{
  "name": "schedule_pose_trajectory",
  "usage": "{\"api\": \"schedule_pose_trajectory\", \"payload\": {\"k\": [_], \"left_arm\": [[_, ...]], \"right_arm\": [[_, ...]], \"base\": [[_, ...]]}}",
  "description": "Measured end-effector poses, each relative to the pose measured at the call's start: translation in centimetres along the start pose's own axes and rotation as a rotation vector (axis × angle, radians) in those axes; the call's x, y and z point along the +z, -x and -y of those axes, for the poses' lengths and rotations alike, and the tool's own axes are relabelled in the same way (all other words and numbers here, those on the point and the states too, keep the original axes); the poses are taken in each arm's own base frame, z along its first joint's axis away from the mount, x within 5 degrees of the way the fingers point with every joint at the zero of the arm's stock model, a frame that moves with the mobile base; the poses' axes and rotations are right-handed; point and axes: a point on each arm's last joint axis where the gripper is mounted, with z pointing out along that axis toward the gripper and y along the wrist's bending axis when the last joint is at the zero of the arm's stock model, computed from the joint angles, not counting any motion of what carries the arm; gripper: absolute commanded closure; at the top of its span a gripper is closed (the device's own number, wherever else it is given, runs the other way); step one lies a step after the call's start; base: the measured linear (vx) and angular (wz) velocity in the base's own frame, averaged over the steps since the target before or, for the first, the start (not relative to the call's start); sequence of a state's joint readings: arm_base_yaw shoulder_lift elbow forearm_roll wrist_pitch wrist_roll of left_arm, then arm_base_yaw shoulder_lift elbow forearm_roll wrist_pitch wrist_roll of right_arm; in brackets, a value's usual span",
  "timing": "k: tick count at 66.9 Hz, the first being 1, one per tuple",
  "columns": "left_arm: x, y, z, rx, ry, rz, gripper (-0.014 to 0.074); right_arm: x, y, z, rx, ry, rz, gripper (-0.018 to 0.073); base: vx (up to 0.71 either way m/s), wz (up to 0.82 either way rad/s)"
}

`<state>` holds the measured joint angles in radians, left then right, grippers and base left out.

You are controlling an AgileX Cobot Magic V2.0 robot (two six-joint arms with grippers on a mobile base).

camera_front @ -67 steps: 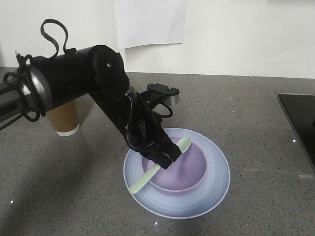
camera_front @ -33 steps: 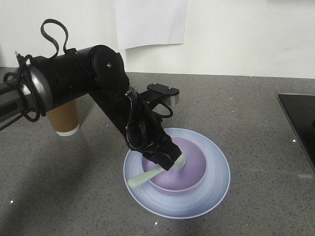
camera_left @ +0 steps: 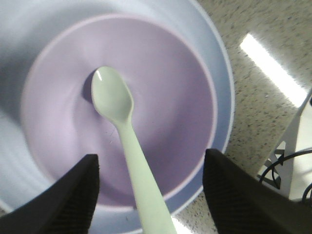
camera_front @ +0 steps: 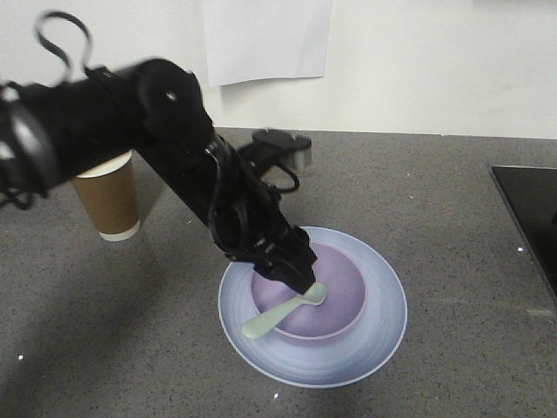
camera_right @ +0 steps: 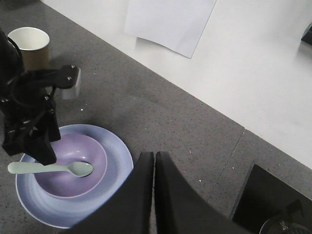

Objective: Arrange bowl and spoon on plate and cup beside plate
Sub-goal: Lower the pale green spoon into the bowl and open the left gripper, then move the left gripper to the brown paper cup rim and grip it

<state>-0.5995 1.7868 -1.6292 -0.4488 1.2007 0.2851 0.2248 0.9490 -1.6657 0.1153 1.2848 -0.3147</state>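
Spoon (camera_left: 124, 141) lay in the bowl (camera_front: 335, 287), head at the bottom, handle propped over the rim toward 8 o'clock in the front view. Bowl sat centred on the plate (camera_front: 374, 344). Cup (camera_front: 108, 198) stood upright on the bench (camera_front: 452, 200) at the plate's 10 o'clock, well apart from it, partly behind my left arm.

My left gripper (camera_left: 151, 195) hung just over the bowl's near rim, jaws spread wide either side of the handle with clear gaps, holding nothing. My right gripper (camera_right: 153, 195) hovered off to the plate's right, jaws pressed together with only a thin seam between, nothing in them.

Step in hand, as I judged it: clear the left arm after the spoon release. To do it well, lift straight up first so neither finger clips the handle and tips the spoon out, then swing away. The cup looked too far off to count as beside the plate; it likely wanted bringing closer, gripped low on the taper so the paper wall didn't crush.

Count: one bowl, one spoon, one plate, one cup.
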Motion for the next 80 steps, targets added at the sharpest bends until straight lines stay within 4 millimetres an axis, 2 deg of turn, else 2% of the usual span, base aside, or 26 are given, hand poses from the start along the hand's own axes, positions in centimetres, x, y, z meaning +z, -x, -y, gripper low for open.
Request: {"api": "schedule_pose_trajectory", "payload": {"k": [10,24,32,40,51,64,71,80], "left_arm": [[-5.0,-0.9,1.3,0.021,0.118,0.111,0.0146],[-13.9,-4.0,1.2,-0.054,0.565,0.306,0.0146],[-18.2,-5.8,1.0,-0.124,0.798,0.433,0.0146],[-21.0,-7.0,0.7,-0.177,0.961,0.524,0.0146],[-22.6,-7.5,-1.6,-0.265,1.096,0.551,0.0165],[-23.8,-7.9,-5.2,-0.363,1.141,0.593,0.0262],[-23.6,-7.8,-7.2,-0.414,1.106,0.612,0.0308],[-22.1,-7.1,-9.9,-0.450,1.006,0.591,0.0314]], "right_arm": [[0.0,0.0,0.0,0.000,0.000,0.000,0.0562],[0.0,0.0,0.0,0.000,0.000,0.000,0.0562],[0.0,0.0,0.0,0.000,0.000,0.000,0.0562],[0.0,0.0,0.0,0.000,0.000,-0.001,0.0562],[0.0,0.0,0.0,0.000,0.000,-0.001,0.0562],[0.0,0.0,0.0,0.000,0.000,-0.001,0.0562],[0.0,0.0,0.0,0.000,0.001,0.000,0.0562],[0.0,0.0,0.0,0.001,0.002,0.000,0.0562]], "base": [[0.00,0.00],[0.00,0.00],[0.00,0.00],[0.00,0.00],[0.00,0.00],[0.00,0.00],[0.00,0.00],[0.00,0.00]]}}
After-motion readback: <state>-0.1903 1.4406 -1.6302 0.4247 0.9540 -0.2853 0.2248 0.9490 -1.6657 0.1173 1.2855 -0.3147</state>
